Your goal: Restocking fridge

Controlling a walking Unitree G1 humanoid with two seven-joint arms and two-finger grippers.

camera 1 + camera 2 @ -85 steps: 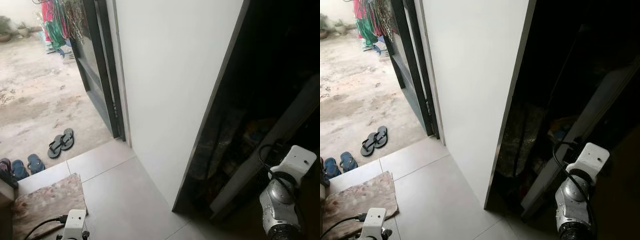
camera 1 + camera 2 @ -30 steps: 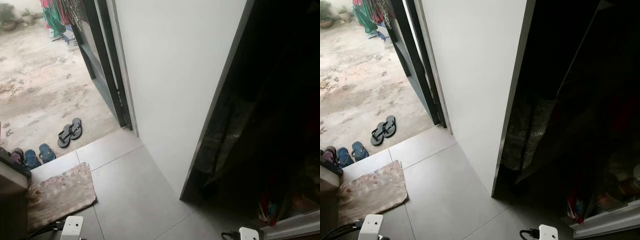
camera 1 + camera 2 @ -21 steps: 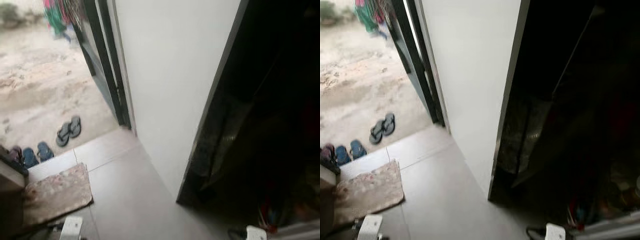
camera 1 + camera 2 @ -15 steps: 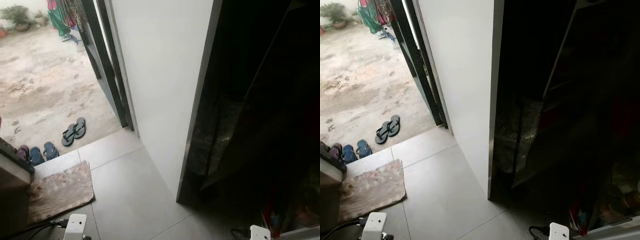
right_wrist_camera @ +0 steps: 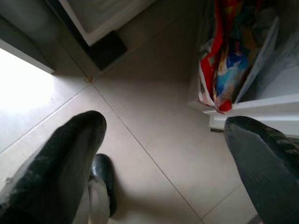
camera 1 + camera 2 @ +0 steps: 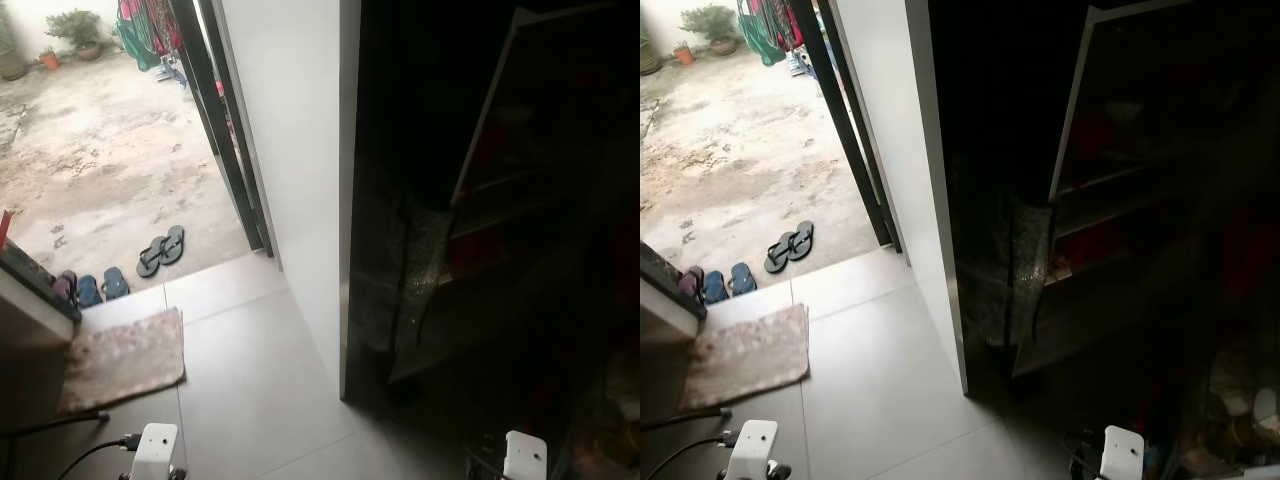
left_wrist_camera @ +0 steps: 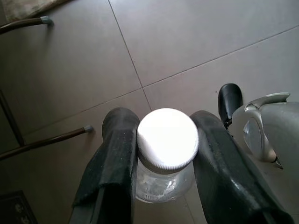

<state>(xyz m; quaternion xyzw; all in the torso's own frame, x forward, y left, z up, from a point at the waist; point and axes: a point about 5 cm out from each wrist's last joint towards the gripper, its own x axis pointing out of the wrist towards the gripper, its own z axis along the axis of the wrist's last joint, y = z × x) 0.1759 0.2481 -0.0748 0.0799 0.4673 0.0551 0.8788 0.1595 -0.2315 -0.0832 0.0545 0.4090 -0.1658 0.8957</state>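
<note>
Two black fingers of my left gripper (image 7: 166, 154) are clamped on a clear bottle (image 7: 164, 179) with a white screw cap (image 7: 167, 138), pinching it right at the neck, one finger on each side. The bottle hangs over the grey tiled floor (image 7: 196, 42), and a couple of thin metal chair legs (image 7: 44, 142) show off to the side of it.

My right gripper (image 5: 168, 154) is spread wide and holding nothing, fingers well apart above the same tiles. Past them there's a colourful red and blue packet (image 5: 226, 70) tucked behind a white rail on the fridge door (image 5: 254, 109).

Looking down from my head, the white wall panel (image 6: 295, 150) runs up at about 12 o'clock, with the dark open fridge (image 6: 1110, 200) and its shelves over at 2 o'clock, too dim to make out what's on them. At 10 o'clock there's a doorway to a yard, black sandals (image 6: 161, 250) just outside and a brown mat (image 6: 125, 358) just inside.
</note>
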